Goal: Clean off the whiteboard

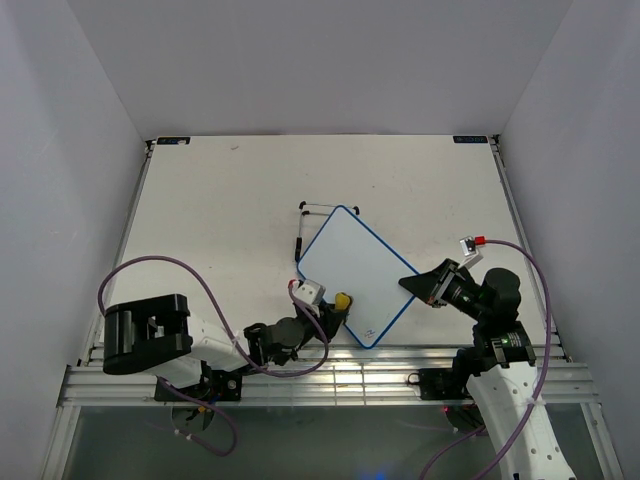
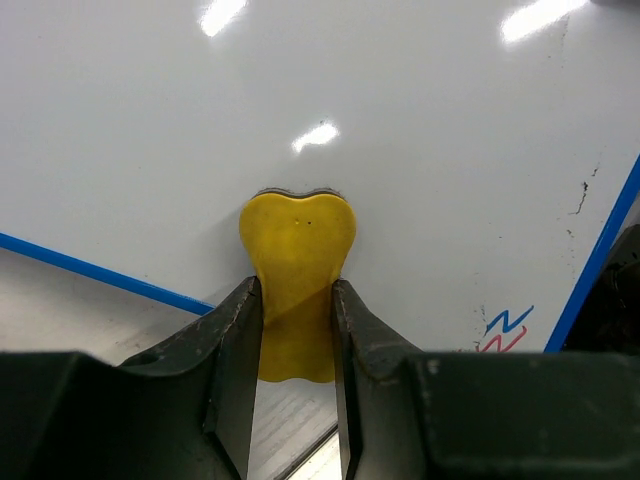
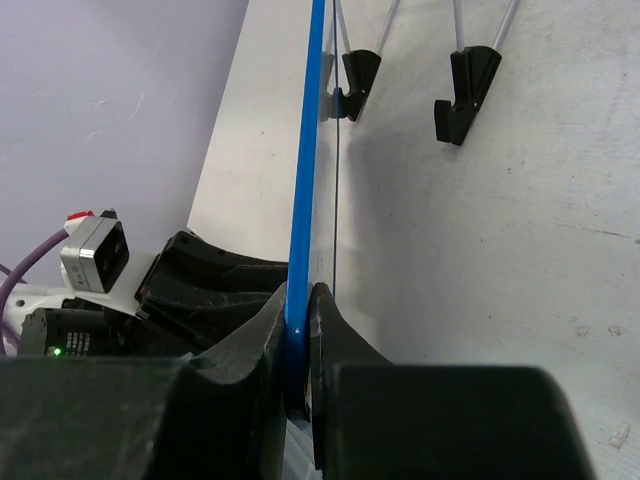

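The whiteboard (image 1: pixel 358 273), white with a blue frame, sits tilted near the table's front middle, its thin black stand feet (image 1: pixel 303 225) at its far left. Its face (image 2: pixel 400 150) looks blank apart from small blue and red marker scribbles. My left gripper (image 1: pixel 335 307) is shut on a yellow eraser (image 2: pixel 297 265), pressed against the board's near-left part. My right gripper (image 1: pixel 412 285) is shut on the board's right blue edge (image 3: pixel 303 200). The stand feet (image 3: pixel 465 85) also show in the right wrist view.
The table's near aluminium rail (image 1: pixel 330 375) runs just under the board's lower corner. Purple cables (image 1: pixel 160 265) loop by the left arm. The left arm (image 3: pixel 200 290) shows beyond the board's edge in the right wrist view. White walls enclose the table.
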`<state>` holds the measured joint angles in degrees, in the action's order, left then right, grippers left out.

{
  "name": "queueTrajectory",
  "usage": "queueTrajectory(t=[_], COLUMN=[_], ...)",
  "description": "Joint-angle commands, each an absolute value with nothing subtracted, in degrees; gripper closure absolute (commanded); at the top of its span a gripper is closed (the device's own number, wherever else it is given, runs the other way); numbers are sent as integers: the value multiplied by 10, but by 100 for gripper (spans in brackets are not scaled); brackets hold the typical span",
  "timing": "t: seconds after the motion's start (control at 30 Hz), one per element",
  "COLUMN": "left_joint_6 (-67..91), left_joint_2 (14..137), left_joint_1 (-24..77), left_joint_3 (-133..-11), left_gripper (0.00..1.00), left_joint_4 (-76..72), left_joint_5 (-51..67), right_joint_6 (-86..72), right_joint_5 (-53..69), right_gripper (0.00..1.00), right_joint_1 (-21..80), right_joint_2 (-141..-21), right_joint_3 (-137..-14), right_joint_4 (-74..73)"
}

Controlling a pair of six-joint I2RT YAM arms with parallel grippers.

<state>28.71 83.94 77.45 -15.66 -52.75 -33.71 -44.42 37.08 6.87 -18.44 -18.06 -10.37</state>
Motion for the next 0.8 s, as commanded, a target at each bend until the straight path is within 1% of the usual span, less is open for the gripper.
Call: queueTrajectory(t=[0.0,0.13,0.43,0.63,0.77], left_joint_6=[264,251,232,221,213], left_joint_2=[831,859,947,950,960], left_joint_1=[766,777,872,904,916], left_joint_3=[-149,-177,-287,-324,-339], left_gripper=[100,100,100,100,100], left_joint_4=[-491,-492,-494,-494,-488], left_joint_5=[-340,-305,-277,-259,-268], right_joint_6=[-547,-549,-557,-558,-570], right_joint_5=[469,469,466,452,431], right_gripper=[92,92,92,92,92], right_joint_1=[79,79,79,80,80], right_joint_2=[-172,-171,-163,-156,-149], right_joint_3=[-243,-237,-243,-244,-246], right_joint_4=[-40,-34,-32,-46,-54])
